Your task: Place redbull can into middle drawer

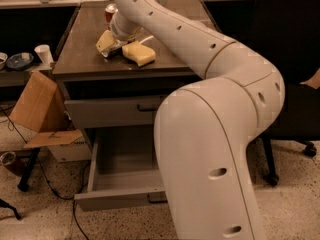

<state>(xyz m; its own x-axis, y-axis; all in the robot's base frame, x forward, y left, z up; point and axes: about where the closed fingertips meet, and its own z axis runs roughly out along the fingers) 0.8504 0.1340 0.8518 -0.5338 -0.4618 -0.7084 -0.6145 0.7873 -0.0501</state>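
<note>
The hand (pixel 118 44) is low over the counter (pixel 80 59), beside the yellow sponge (pixel 139 53). I cannot tell if it is open or closed. A shiny grey bit right by it looks like the redbull can (pixel 112 52). I think the job now is grabbing the can. Next comes lifting it and carrying it down into the open middle drawer (pixel 115 200).

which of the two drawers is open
The lower one, the middle drawer, is pulled out; the upper front is shut. The gripper is up at the can, beside the yellow sponge.
</note>
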